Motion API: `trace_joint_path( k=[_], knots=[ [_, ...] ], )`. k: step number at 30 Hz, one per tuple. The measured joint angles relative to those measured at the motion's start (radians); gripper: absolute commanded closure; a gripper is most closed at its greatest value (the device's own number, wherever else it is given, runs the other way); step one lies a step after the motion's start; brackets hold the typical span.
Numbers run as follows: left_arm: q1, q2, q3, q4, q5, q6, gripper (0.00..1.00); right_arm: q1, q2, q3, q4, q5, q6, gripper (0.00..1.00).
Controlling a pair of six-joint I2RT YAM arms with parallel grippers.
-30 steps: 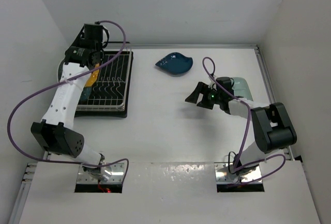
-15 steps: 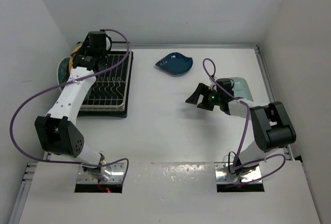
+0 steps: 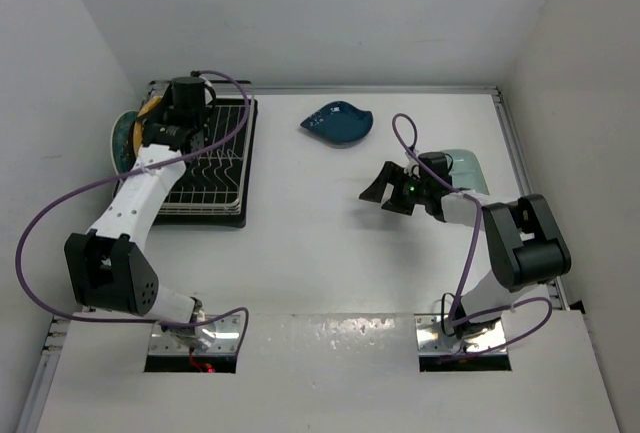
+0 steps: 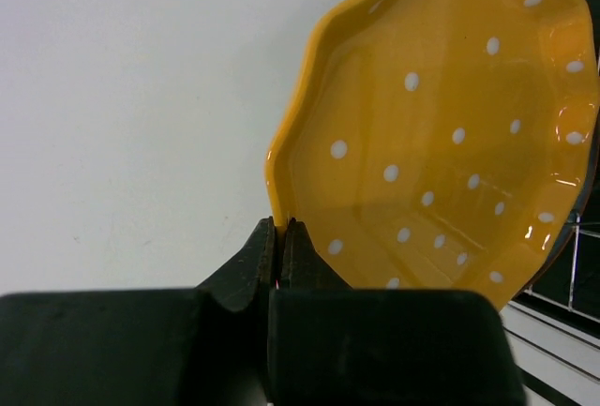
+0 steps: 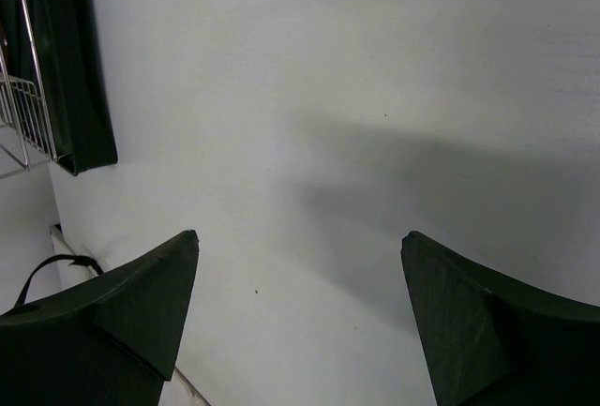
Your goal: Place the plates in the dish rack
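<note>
Yellow scalloped plate (image 4: 441, 134) held at the dish rack's (image 3: 215, 168) far-left corner.
The left gripper (image 4: 279, 237) is clenched on the plate's rim, likely to slot it edgewise between prongs; the right gripper (image 5: 300, 237) gapes empty.

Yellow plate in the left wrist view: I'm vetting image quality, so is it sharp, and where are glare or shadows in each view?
Left wrist: the yellow plate is sharp, with glare streaks on its right rim; the left gripper pinching its edge is nearly black. Right wrist: a soft shadow crosses the table beyond the open right gripper. Top external: even light, faint shadows.
</note>
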Motion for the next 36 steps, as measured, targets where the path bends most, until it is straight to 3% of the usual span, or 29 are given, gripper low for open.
trace_joint_path(
  k=[8, 22, 25, 30, 33, 36],
  knots=[
    [-0.005, -0.030, -0.047, 0.008, 0.028, -0.093, 1.00, -0.006, 0.000, 0.000, 0.000, -0.001, 0.000, 0.13],
    [-0.005, -0.034, -0.119, -0.130, 0.089, -0.231, 0.99, -0.011, 0.000, 0.000, -0.008, 0.000, 0.000, 0.13],
    [0.007, -0.038, -0.119, -0.139, 0.100, -0.249, 0.88, -0.012, 0.000, 0.000, -0.008, 0.000, 0.000, 0.13],
    [0.023, -0.037, -0.109, -0.190, 0.124, -0.262, 0.52, -0.013, 0.000, 0.000, -0.011, -0.001, 0.000, 0.13],
    [0.024, -0.033, -0.069, -0.219, 0.137, -0.268, 0.42, -0.018, 0.000, 0.003, -0.026, 0.000, 0.000, 0.11],
    [0.024, -0.030, -0.001, -0.231, 0.146, -0.268, 0.39, -0.033, 0.000, 0.024, -0.063, 0.003, -0.005, 0.11]
  ],
)
